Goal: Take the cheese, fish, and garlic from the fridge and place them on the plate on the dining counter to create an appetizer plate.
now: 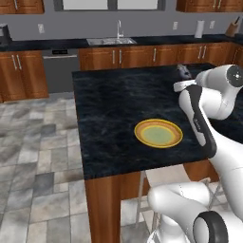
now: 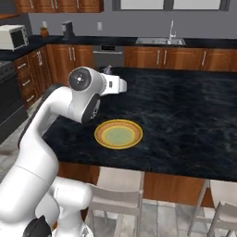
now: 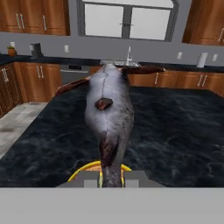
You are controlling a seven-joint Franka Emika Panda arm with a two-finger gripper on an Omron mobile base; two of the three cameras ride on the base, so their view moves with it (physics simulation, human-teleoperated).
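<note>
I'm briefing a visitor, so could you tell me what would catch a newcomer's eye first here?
The grey fish looms large in the hand view, clamped in the shut tool above the black dining counter. Next is the orange-rimmed plate, bare, near the counter's front edge.

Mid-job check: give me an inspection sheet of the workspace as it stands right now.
Surface: dining counter, black marbled top.
Job's things: plate bare; fish held above the counter, the plate's rim peeking out beneath its tail; cheese and garlic: nothing seen.
Clutter: nothing seen.
Grippers: pincer shut on the fish's tail.
Cables: nothing seen.
Surroundings: stools under the counter's near edge; sink on the wall counter; microwave.
</note>
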